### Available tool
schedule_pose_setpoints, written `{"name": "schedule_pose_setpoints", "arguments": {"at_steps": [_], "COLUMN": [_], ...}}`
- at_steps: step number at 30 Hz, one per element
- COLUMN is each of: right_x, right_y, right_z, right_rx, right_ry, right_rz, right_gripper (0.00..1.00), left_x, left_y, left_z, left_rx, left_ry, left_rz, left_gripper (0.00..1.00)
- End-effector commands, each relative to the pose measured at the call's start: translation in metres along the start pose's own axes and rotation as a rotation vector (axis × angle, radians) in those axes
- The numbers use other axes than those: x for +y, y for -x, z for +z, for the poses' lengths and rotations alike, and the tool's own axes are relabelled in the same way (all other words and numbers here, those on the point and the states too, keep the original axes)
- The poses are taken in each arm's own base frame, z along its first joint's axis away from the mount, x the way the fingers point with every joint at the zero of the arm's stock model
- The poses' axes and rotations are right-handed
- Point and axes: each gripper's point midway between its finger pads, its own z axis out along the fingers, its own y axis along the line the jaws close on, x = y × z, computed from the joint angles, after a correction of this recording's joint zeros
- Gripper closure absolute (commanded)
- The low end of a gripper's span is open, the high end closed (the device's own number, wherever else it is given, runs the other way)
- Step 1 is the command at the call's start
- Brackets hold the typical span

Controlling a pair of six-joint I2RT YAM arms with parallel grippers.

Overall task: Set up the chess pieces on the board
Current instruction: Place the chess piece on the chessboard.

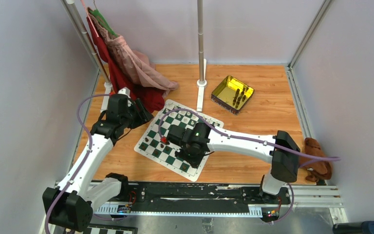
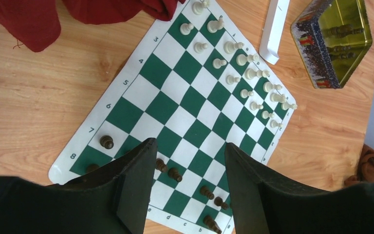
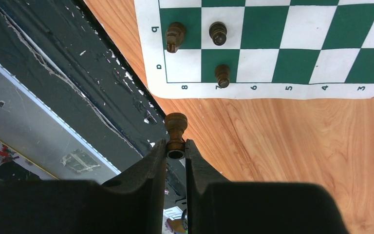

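Right wrist view: the right gripper (image 3: 176,146) is clamped on the upper stem of one dark piece (image 3: 176,127), whose round base points to twelve o'clock. The piece hangs off the board (image 3: 272,90), over the line where the wooden bench (image 3: 297,146) meets the black rail. The board's white border lies just beyond, from twelve to two o'clock. Three dark pieces on the board (image 3: 218,33) stand near its nearest corner, at twelve o'clock from the gripper.

Left wrist view: the left gripper (image 2: 190,151) hangs above the board with its fingers apart and nothing between them. Below it, at six o'clock, about seven dark pieces are scattered over the two nearest rows. Others may be hidden behind the fingers. At one to three o'clock, the white pieces (image 2: 242,59) fill two full rows along the far edge. The yellow tray (image 2: 365,46) sits off the board at two o'clock, with several dark pieces lying inside it. A red cloth (image 2: 29,19) lies at eleven o'clock.

Judged progress: the white side looks complete and the dark side roughly half set. What is left is to place the held piece on a dark-side square and to bring over the pieces in the tray.
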Motion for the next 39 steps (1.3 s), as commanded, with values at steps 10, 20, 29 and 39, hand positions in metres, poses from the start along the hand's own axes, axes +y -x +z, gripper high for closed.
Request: {"name": "schedule_pose_setpoints", "arguments": {"at_steps": [10, 20, 29, 39], "right_x": [0.006, 0.005, 0.002, -0.001], "right_y": [0.001, 0.002, -0.006, -0.014], "right_z": [0.02, 0.046, 0.062, 0.074], "right_rx": [0.06, 0.074, 0.107, 0.126], "right_ry": [-0.019, -0.025, -0.033, -0.032], "right_rz": [-0.008, -0.015, -0.02, -0.012], "right_gripper": [1.0, 1.0, 1.0, 1.0], "left_x": [-0.001, 0.003, 0.005, 0.005], "left_y": [0.017, 0.017, 0.018, 0.017], "left_z": [-0.013, -0.012, -0.011, -0.011], "left_rx": [-0.063, -0.065, -0.065, -0.066], "left_ry": [0.016, 0.031, 0.041, 0.043], "left_rz": [0.038, 0.051, 0.057, 0.057], "left_gripper": [0.41, 0.41, 0.41, 0.41]}}
